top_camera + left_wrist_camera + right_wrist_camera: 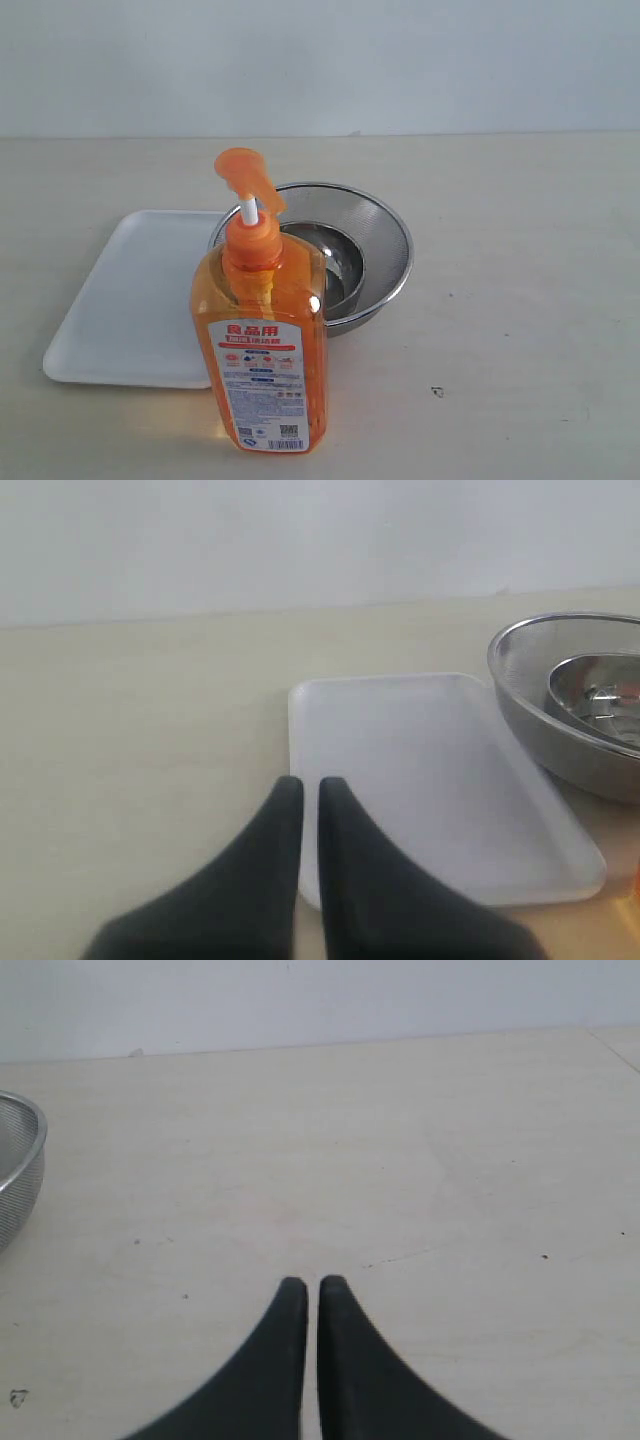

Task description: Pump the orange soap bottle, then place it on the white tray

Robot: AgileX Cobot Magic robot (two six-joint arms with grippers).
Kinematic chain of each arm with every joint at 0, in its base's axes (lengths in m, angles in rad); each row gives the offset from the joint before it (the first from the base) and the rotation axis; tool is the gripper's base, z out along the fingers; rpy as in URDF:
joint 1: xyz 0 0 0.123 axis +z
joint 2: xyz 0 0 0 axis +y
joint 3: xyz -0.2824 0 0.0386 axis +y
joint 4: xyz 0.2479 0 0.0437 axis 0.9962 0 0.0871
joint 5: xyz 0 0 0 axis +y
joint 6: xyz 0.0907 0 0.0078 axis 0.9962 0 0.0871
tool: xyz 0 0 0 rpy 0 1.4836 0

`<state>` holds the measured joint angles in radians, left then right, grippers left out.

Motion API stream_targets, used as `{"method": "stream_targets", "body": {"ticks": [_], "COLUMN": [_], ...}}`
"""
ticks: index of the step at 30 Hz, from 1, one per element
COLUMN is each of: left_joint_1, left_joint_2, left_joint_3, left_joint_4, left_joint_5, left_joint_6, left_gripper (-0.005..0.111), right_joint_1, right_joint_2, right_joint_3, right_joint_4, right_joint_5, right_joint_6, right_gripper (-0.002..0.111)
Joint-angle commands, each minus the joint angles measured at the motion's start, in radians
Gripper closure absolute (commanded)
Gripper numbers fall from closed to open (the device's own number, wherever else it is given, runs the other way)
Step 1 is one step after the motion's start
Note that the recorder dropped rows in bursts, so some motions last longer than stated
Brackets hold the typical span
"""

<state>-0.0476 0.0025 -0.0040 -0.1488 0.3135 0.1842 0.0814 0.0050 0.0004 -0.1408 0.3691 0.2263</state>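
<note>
The orange soap bottle (262, 350) stands upright on the table near the front, its white-and-red label facing the exterior camera, its pump head (246, 175) raised on the white stem. The white tray (130, 300) lies flat just left of and behind it. In the left wrist view the tray (440, 780) lies ahead of my left gripper (310, 782), which is shut and holds nothing; a sliver of the bottle (636, 885) shows at the frame edge. My right gripper (312, 1282) is shut, empty, over bare table. Neither gripper shows in the exterior view.
A round steel bowl (395, 240) stands behind the bottle, right of the tray, touching or nearly touching the tray's corner. It also appears in the left wrist view as the bowl (530, 710) and at the edge of the right wrist view as the bowl (15, 1175).
</note>
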Motion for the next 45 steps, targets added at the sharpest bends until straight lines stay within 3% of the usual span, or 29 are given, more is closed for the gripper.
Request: {"method": "stream_targets", "body": {"ticks": [1,9,15,17,20,22,26,33,38,40,43,45], "left_joint_1": [0.003,0.003,0.003,0.003,0.003,0.003,0.003,0.003,0.003,0.003,0.003,0.003], "left_joint_2": [-0.003,-0.003,-0.003,-0.003,-0.003,-0.003,-0.003,-0.003,-0.003,-0.003,-0.003,-0.003], "left_joint_3": [0.004,0.004,0.004,0.004,0.004,0.004,0.004,0.004,0.004,0.004,0.004,0.004], "left_joint_4": [0.004,0.004,0.004,0.004,0.004,0.004,0.004,0.004,0.004,0.004,0.004,0.004], "left_joint_5": [-0.007,-0.007,-0.007,-0.007,-0.007,-0.007,-0.007,-0.007,-0.007,-0.007,-0.007,-0.007], "left_joint_6": [0.004,0.004,0.004,0.004,0.004,0.004,0.004,0.004,0.004,0.004,0.004,0.004], "left_gripper": [0.102,0.102,0.102,0.102,0.102,0.102,0.102,0.102,0.102,0.102,0.102,0.102], "right_joint_1": [-0.003,-0.003,-0.003,-0.003,-0.003,-0.003,-0.003,-0.003,-0.003,-0.003,-0.003,-0.003], "right_joint_2": [-0.005,-0.005,-0.005,-0.005,-0.005,-0.005,-0.005,0.133,0.414,0.531,0.692,0.789], "right_joint_3": [0.0,0.0,0.0,0.0,0.0,0.0,0.0,-0.211,-0.372,-0.405,-0.427,-0.436], "right_joint_4": [0.0,-0.075,-0.251,-0.246,-0.039,0.12,0.128,-0.136,-0.551,-0.743,-0.922,-1.005], "right_joint_5": [-0.014,-0.05,-0.065,-0.155,-0.451,-0.642,-0.868,-0.85,-0.891,-1.048,-1.397,-1.484], "right_joint_6": [0.001,-0.055,-0.337,-0.376,-0.29,-0.127,0.192,0.334,0.683,0.828,0.802,0.895], "right_gripper": [0.108,0.108,0.108,0.108,0.108,0.108,0.108,0.108,0.108,0.108,0.108,0.108]}}
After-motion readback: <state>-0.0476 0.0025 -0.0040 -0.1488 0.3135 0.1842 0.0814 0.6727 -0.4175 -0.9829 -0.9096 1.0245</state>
